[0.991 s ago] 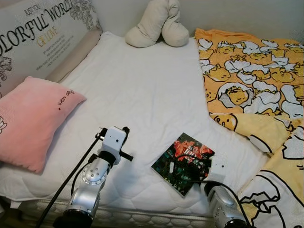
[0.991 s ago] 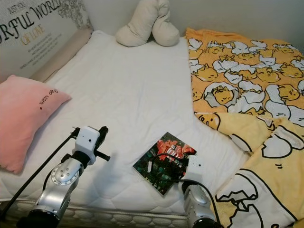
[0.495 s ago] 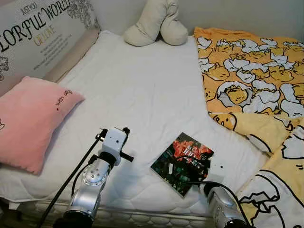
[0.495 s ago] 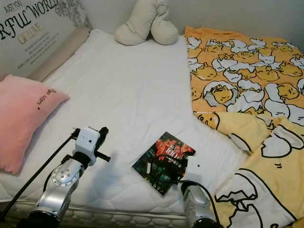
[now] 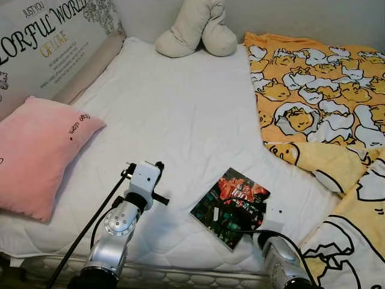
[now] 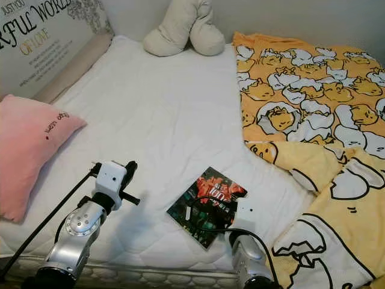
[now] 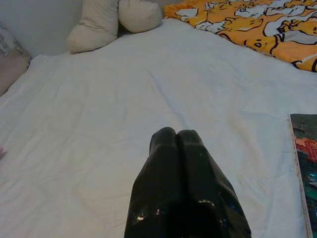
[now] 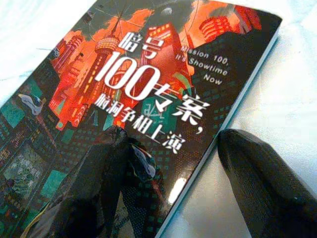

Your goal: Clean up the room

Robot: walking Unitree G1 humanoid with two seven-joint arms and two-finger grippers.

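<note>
Book [image 5: 231, 206] lies flat on white mattress [image 5: 174, 120], near the foot edge, cover up, red-and-teal cityscape print. Right gripper [image 8: 193, 173] sits low over the book's near corner, fingers spread apart: one finger over the cover, the other off its edge above the sheet. Contact with the cover looks likely, but glare makes it hard to confirm; no grasp made. Left gripper [image 7: 176, 136] held above bare mattress beside the book, fingers pressed together, idle. Pink pillow [image 5: 39, 153] at the left, beige cushion [image 5: 195, 30] at the far end, yellow duvet [image 5: 325, 120] rumpled along the right. Judged progress: early; book not lifted, duvet unstraightened, so most tidying remains.
</note>
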